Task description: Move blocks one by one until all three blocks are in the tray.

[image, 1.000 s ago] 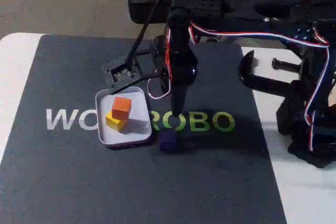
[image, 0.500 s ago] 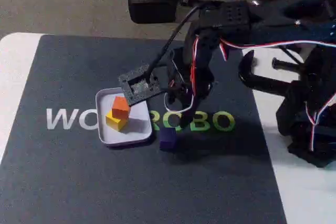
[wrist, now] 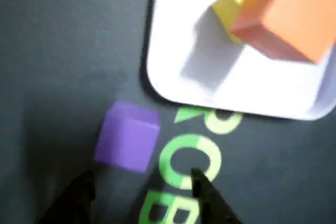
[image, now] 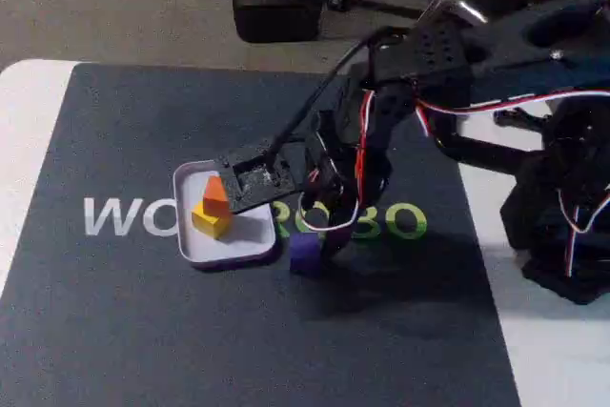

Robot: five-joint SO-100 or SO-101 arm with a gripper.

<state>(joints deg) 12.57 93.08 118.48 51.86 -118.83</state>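
Looking down through the fixed view, I see the purple block [image: 304, 253] on the dark surface [image: 133, 331] just outside the tray [image: 238, 247], at the tray's 4 o'clock; the orange block [image: 215, 196] sits on the yellow block [image: 210, 222] inside. My end effector [image: 329, 234] hovers close at the purple block's 1 o'clock.

From the wrist view, the purple block [wrist: 127, 136] lies at 12 o'clock from my end effector [wrist: 142, 187], whose fingers are spread wider than the block and holding nothing. It is a cube, so no long axis matters.
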